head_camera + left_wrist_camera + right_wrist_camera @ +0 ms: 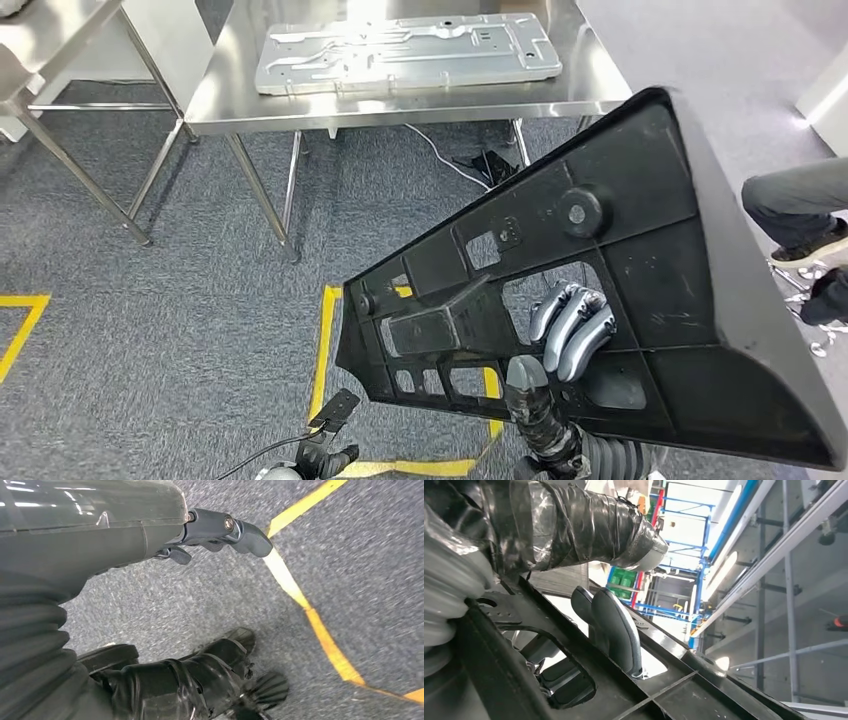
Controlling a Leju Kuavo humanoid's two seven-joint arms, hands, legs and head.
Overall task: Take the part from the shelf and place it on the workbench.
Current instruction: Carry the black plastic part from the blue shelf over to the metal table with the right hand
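I carry a large black plastic part (650, 260), a ribbed triangular panel with several cut-outs, low in front of me above the carpet. My right hand (565, 335) grips it, its fingers (616, 630) hooked through one cut-out of the part (704, 690) and its taped thumb on the near side. The steel workbench (230, 90) stands ahead at the top of the head view, apart from the part. My left hand (325, 455) hangs low beside me over the floor, and its fingers (220, 527) hold nothing.
A flat silver metal plate (400, 50) lies on the workbench. A second steel table (40, 60) stands at the far left. A person's leg and shoe (800, 210) are at the right edge. Yellow tape lines (325, 340) mark the grey carpet, and a cable (440, 155) runs under the bench.
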